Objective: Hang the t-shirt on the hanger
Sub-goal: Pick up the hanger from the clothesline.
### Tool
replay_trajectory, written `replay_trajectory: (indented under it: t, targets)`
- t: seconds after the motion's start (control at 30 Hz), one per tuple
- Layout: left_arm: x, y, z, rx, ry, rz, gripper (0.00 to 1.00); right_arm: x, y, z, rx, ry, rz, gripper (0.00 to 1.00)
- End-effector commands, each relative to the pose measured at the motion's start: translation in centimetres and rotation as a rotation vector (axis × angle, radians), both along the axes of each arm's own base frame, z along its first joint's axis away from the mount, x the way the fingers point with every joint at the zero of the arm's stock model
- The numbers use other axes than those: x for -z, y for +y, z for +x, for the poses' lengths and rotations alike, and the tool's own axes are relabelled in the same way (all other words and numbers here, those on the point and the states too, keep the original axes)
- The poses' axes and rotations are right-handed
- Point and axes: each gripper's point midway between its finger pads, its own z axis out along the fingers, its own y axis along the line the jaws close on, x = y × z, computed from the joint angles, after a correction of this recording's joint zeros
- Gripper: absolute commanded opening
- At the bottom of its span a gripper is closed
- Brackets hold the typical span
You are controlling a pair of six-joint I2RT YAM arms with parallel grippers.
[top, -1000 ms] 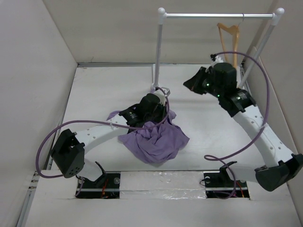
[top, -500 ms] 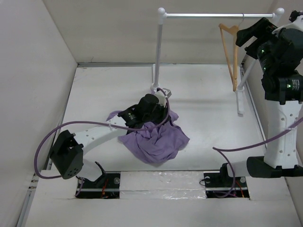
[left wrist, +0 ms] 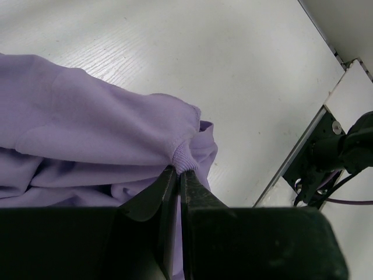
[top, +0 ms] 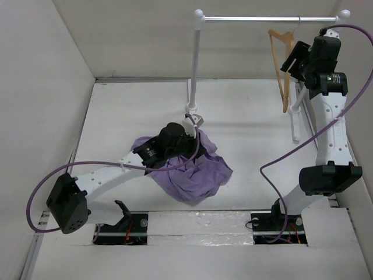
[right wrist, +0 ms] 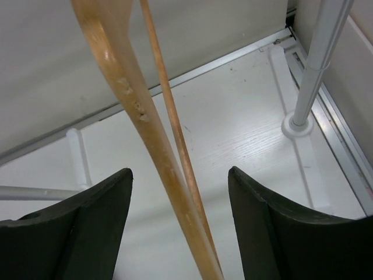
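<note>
Though left gripper (left wrist: 178, 170) tight on t-shirt (left wrist: 87, 128), right gripper (right wrist: 179, 172) fingers (right wrist: 99, 221) apart around hanger (right wrist: 125, 87).

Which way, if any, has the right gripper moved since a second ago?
Yes. The right gripper moved up and rightward, from beneath the middle of the clothes rail to its right end, jaws open around the hanger.

A crumpled lavender t-shirt (top: 198, 172) lies heaped on the white desk (top: 116, 111) under the left claw (top: 182, 149), while the right claw (top: 289, 61) hangs raised beside the wooden hanger (top: 284, 70) on the clothes rail (top: 256, 19)
</note>
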Motion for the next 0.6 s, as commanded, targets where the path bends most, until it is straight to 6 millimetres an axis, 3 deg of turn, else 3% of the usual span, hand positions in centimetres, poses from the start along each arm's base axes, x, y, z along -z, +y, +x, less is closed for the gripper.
replay_trajectory:
  t: [0.0,0.4,0.5,0.57]
  targets:
    - [-2.4,-0.2,0.1,0.004,-0.053,-0.076,0.0,-1.7,-0.8,0.0,0.024,-0.056,-0.067,0.71]
    - [-2.4,0.1,0.4,-0.009,-0.069,-0.065,0.0,1.4,0.2,2.4,0.025,0.047,-0.237,0.58]
    - [-2.5,0.0,0.4,-0.009,-0.07,-0.066,0.0,1.6,0.4,2.8,0.015,0.051,-0.234,0.49]
    - [-2.6,0.0,0.4,-0.005,-0.072,-0.069,0.0,1.1,0.5,2.9,0.013,0.039,-0.228,0.38]
